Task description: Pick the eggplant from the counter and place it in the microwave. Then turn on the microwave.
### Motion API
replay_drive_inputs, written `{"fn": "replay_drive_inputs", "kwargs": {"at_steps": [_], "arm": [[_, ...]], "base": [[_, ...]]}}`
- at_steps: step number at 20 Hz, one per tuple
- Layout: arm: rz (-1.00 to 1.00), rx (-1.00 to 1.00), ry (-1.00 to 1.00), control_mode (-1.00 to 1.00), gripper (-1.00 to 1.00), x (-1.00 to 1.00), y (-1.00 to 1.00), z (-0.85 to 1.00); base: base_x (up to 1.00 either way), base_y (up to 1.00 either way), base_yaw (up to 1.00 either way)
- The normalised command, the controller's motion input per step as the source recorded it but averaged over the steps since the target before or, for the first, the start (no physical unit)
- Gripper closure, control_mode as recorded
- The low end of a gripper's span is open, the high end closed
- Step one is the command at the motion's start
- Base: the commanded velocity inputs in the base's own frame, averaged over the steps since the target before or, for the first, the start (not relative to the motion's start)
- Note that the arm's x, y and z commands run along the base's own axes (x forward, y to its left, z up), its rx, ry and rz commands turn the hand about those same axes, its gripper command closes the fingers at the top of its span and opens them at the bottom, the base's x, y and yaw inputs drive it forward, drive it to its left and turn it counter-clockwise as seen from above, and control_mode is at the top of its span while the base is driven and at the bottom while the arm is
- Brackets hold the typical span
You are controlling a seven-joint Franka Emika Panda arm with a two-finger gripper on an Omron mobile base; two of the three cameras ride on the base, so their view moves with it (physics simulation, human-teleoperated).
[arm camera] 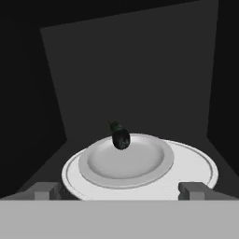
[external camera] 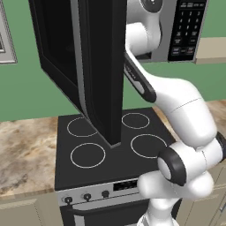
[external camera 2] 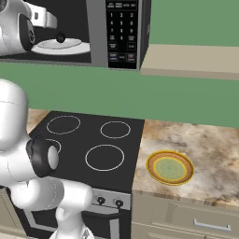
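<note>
Microwave point(external camera 2: 116, 32): door point(external camera: 88, 66) swung wide open toward the camera in the left base view; the end effector reaches into its dark cavity; keypad panel point(external camera 2: 122, 30) off to the end effector's right side.
Stove point(external camera 2: 93, 140): black four-ring top, well below the end effector, directly under the microwave.
Bench point(external camera 2: 205, 144): beige-brown marbled stone, below and to the right of the end effector, beside the stove.
Glass turntable point(arm camera: 196, 163): white round disc on the cavity floor, just ahead of and beneath the end effector.
Yellow-rimmed plate point(external camera 2: 170, 167): on the bench, well apart from the end effector, low and to the right.
White dish point(arm camera: 126, 161): shallow, sitting on the turntable, near and straight ahead.
End effector point(arm camera: 121, 190): jaws spread wide, nothing between the fingertips point(arm camera: 193, 189).
Eggplant point(arm camera: 119, 135): small, dark, lying on the far rim of the white dish, ahead of the end effector and clear of it.
</note>
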Motion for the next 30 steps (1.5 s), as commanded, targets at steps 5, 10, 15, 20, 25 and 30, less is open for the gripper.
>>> {"fn": "replay_drive_inputs", "kwargs": {"at_steps": [5, 10, 15, 20, 25, 30], "arm": [[0.0, 0.04, 0.0, -1.0, -1.0, -0.43, -0.09, 0.04], [0.0, 0.06, 0.0, -1.0, -1.0, -0.45, -0.08, 0.03], [0.0, 0.06, 0.0, -1.0, -1.0, -0.47, -0.06, 0.0], [0.0, 0.06, 0.0, -1.0, -1.0, -0.44, -0.06, 0.0], [0.0, 0.05, 0.0, -1.0, -1.0, -0.46, -0.05, 0.0], [0.0, 0.04, 0.0, -1.0, -1.0, -0.45, -0.03, 0.01]], "base": [[0.0, 0.0, 0.0], [0.0, 0.0, 0.0], [0.0, 0.0, 0.0], [0.0, 0.0, 0.0], [0.0, 0.0, 0.0], [0.0, 0.0, 0.0]]}}
